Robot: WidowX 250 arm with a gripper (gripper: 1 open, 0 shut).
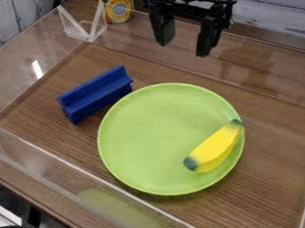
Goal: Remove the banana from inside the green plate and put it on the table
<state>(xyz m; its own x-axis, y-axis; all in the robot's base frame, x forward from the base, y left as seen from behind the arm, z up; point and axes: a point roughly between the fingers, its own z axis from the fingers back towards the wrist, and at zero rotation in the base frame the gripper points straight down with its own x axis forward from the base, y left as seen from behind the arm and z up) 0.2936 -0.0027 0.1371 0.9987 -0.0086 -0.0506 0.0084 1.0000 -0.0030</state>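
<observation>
The jaws of the gripper are spread wide and hold nothing, above the table, far from the banana on the green plate.

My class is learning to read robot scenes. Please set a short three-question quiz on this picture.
1. True or false: the banana lies inside the green plate.
2. The gripper is: A) open above the table, B) shut on the banana, C) touching the plate.
3. Fill in: the blue block lies ___ the plate's rim.

Key: 1 true; 2 A; 3 outside.
</observation>
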